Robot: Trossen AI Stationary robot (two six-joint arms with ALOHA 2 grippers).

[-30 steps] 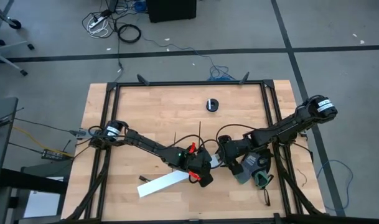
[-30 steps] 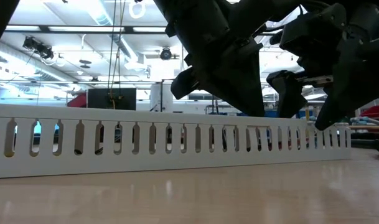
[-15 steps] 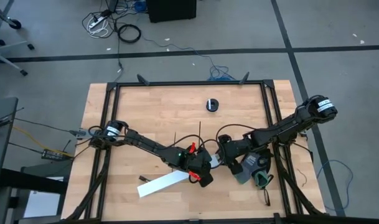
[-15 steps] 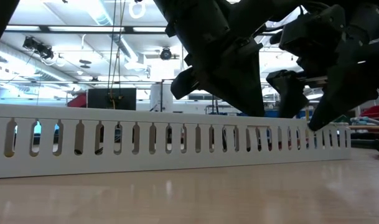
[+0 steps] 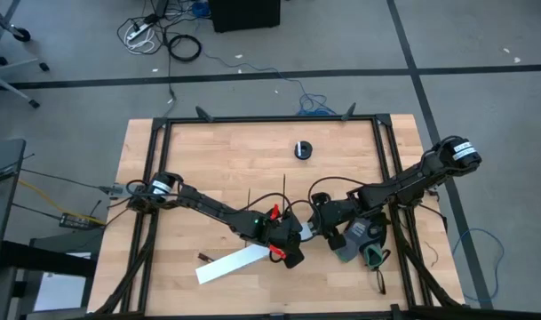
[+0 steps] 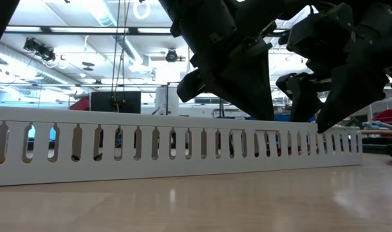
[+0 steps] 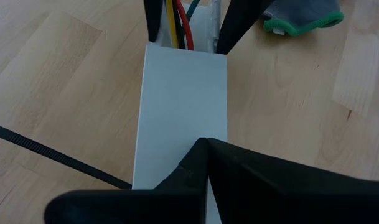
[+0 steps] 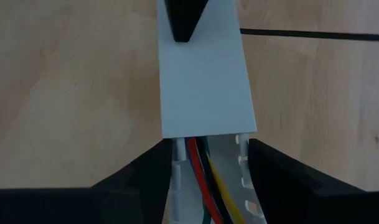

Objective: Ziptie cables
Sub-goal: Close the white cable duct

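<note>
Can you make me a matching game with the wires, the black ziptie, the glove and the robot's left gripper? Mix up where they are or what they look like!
Things:
1. cables
2. ziptie
3. glove
4. left gripper

Clues:
A. grey with a green edge
B. shut, right over the white channel
C. sticking out from the side of the white channel
D. tucked inside the white channel

Pairs: 1-D, 2-C, 3-A, 4-B
</note>
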